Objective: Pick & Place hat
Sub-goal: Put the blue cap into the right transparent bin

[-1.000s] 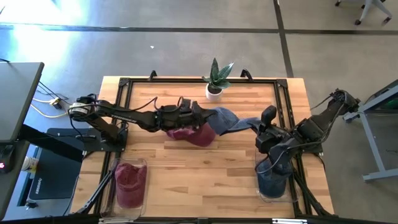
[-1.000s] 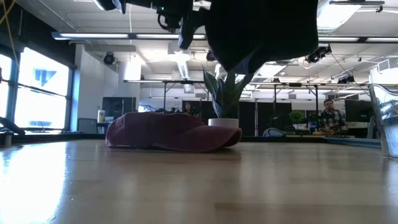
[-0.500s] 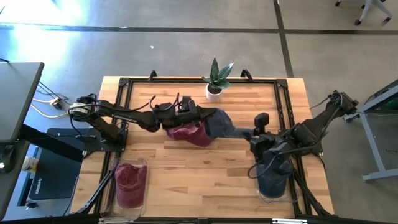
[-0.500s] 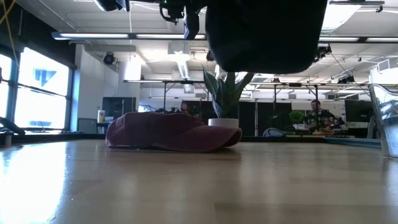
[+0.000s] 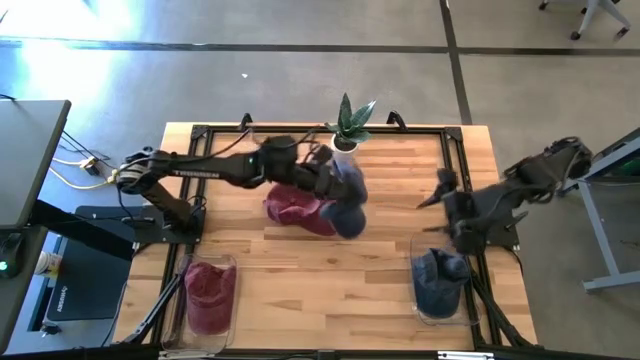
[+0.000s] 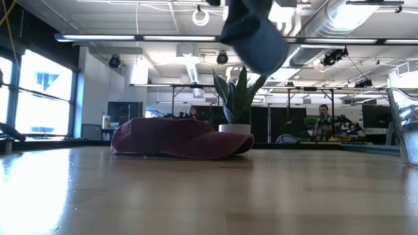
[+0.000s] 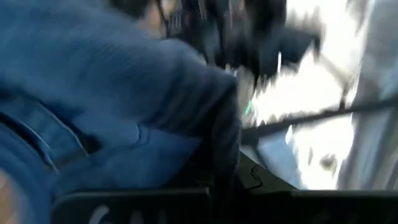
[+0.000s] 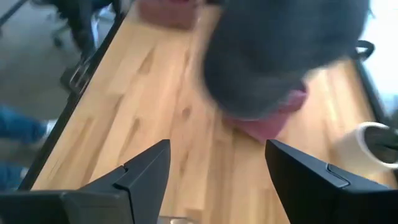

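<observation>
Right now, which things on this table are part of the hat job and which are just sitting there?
Part of the job:
- blue hat, hanging from the shut left gripper
- red hat, lying on the table
- left bin, red cloth inside
- right bin, blue cloth inside
- right gripper, open, empty

Just sitting there:
- potted plant, at the far edge

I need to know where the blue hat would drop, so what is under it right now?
The blue hat hangs from the shut left gripper, over the maroon hat lying on the wooden table. From above, it covers that hat's right edge.
</observation>
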Tool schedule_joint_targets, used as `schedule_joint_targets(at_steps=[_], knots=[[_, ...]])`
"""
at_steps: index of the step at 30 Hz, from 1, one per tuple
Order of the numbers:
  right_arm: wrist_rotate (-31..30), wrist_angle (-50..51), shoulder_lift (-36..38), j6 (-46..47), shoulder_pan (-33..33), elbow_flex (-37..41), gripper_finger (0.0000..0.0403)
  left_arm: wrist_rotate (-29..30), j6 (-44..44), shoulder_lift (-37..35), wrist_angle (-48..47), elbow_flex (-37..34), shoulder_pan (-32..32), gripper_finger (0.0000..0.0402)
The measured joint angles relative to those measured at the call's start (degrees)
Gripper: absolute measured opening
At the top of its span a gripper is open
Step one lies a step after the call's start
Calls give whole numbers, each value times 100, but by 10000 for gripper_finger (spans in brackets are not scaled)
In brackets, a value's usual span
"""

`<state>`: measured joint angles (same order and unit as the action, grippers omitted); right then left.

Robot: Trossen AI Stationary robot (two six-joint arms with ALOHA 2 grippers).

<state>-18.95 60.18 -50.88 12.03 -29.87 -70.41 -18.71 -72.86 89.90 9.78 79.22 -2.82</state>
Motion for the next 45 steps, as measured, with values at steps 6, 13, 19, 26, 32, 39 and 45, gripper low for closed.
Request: schedule_joint_targets(at_steps=[6,13,19,26,32,39,45], knots=[[-98,-236,637,-399,557,0,259,-1472,1558,821,-2726,2283,67,0],[1295,-1650,527,-1349,1186,458,259,-2211,2767,1713,-4409,4317,397,0],[2711,-4133,479,-1397,1830,1906,259,-2420,3319,2090,-5204,5112,741,0],[4589,-6530,29,-358,2755,2840,259,-2446,3312,2324,-5492,5328,1048,0],[5586,-7088,-534,-16,2992,2778,259,-2260,3230,2333,-5504,5320,1127,0],[5649,-7480,-1171,-40,3085,2699,259,-2010,3148,2333,-5497,5320,1143,0],[6466,-8837,-1792,347,3143,2699,259,-2143,3034,2333,-5487,5320,1277,0]])
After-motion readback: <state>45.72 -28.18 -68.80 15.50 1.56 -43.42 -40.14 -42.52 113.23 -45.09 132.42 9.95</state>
